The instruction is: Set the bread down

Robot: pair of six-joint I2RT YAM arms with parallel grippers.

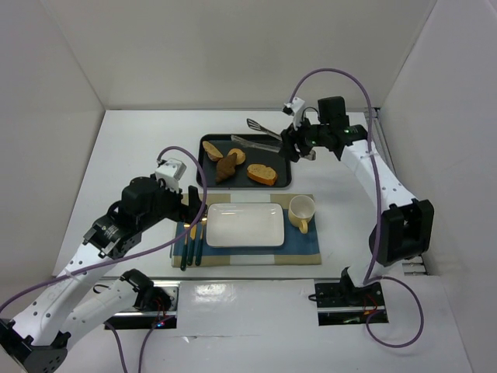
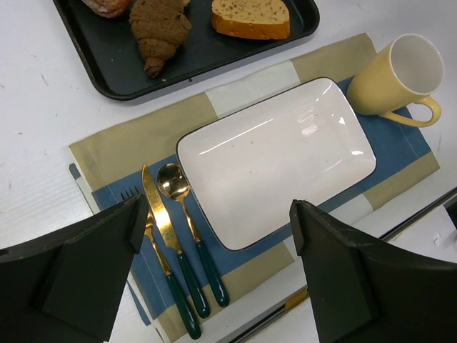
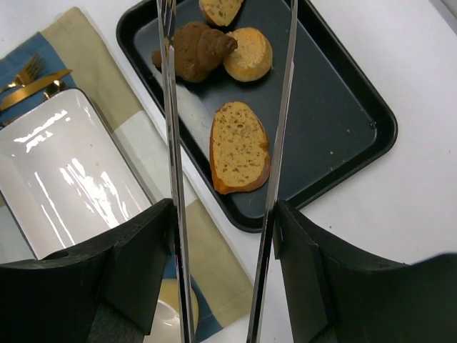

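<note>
The bread [image 3: 248, 53] is a small round golden-brown piece on the black tray [image 3: 335, 107], touching a dark brown chunk [image 3: 196, 50]; it also shows in the top view [image 1: 237, 155]. My right gripper [image 3: 223, 214] holds metal tongs [image 3: 284, 107], whose two arms stay spread and run out past the top of the wrist view, straddling the bread and an oval slice [image 3: 239, 146]. In the top view the right gripper [image 1: 289, 145] hangs over the tray's right end. My left gripper [image 2: 220, 214] is open and empty above the placemat's left part.
A white rectangular plate [image 2: 278, 157] lies on a blue and tan placemat [image 2: 114, 136]. A yellow cup [image 2: 400, 71] stands at its right. A gold knife, spoon and fork [image 2: 171, 236] lie at the plate's left. Another bread piece [image 1: 211, 148] lies at the tray's left.
</note>
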